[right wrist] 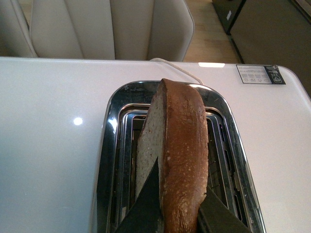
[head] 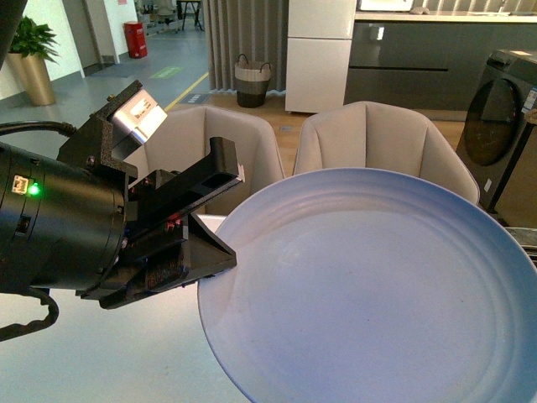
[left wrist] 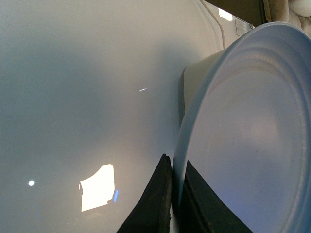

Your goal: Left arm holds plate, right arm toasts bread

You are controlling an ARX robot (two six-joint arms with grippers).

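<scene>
White glossy table (head: 101, 361) fronts two beige chairs (head: 377, 138) and grey cabinets (head: 419, 59).

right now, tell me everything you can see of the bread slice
The bread is one tan wholemeal slice with speckled crumb and a darker brown crust, rounded at the top. It stands upright, seen edge-on, pinched between the black fingers of the right gripper above the chrome toaster; its lower edge is hidden.
</scene>
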